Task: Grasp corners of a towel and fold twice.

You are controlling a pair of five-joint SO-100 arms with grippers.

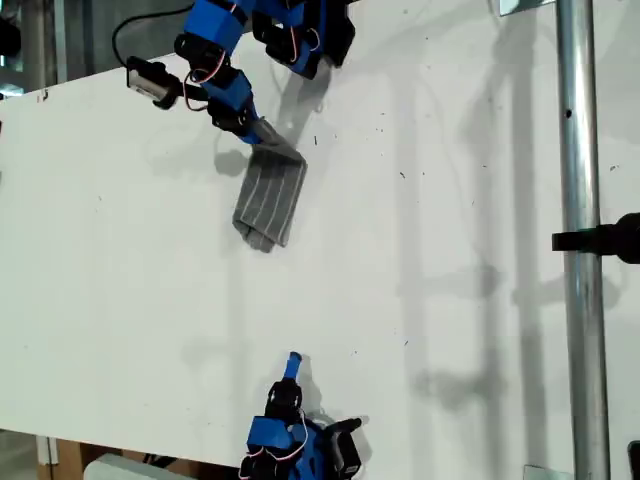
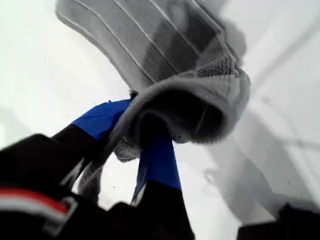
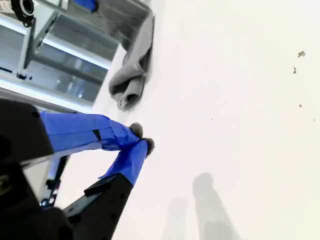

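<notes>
Near the exterior view's top, the towel [image 1: 271, 198] hangs folded, long axis roughly up-down, gray with pale stripes, pinched by my first gripper [image 1: 262, 135]; my second gripper [image 1: 293, 362] looks closed, empty.

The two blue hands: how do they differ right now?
My first hand is clamped on the thin gray striped towel, at the exterior view's top; my second hand holds nothing, fingertips together, at that view's bottom, apart from the towel. Both have blue fingers.

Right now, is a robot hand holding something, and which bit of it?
Yes. My first hand pinches the towel by its bunched upper edge, near the exterior view's top. My second hand is closed and holds nothing.
</notes>
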